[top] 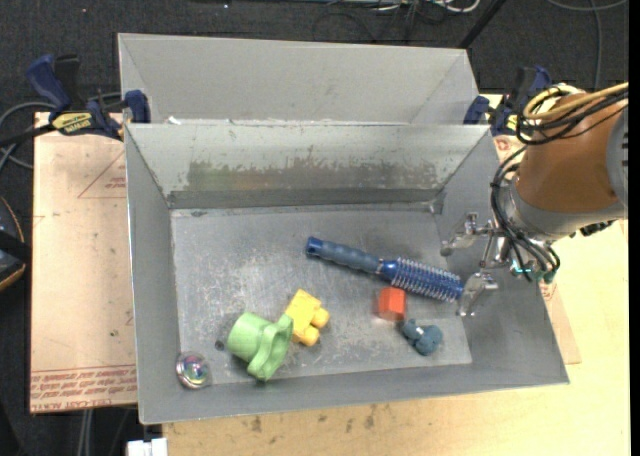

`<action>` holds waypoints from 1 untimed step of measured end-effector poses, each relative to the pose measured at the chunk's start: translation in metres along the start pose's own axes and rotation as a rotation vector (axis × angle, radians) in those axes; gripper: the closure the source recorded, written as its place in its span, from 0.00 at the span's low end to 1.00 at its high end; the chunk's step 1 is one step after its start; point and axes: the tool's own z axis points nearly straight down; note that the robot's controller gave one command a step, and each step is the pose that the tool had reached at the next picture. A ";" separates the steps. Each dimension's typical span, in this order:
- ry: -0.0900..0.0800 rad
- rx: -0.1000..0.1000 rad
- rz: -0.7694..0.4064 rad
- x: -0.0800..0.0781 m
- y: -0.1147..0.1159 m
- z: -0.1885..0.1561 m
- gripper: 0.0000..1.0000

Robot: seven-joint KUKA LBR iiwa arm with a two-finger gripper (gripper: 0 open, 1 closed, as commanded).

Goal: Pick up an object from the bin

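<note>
My gripper (470, 264) is at the bin's right side, low over the floor, open, with one finger (464, 234) towards the back and the other (476, 292) towards the front. Nothing sits between them. A blue hairbrush (385, 266) lies slanted across the middle of the floor, its bristle end just left of the front finger. In front of the brush head is a small orange-red block (390, 303). A small blue-grey piece (422, 336) lies beyond it, nearer the front wall.
Towards the front left lie a yellow toy block (308, 316), a green plastic piece (258, 342) touching it, and a small round shiny thing (192, 370) in the corner. The arm with its orange cover and cables hangs over the right rim.
</note>
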 end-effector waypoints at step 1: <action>-0.011 0.002 0.040 -0.021 0.016 0.057 0.00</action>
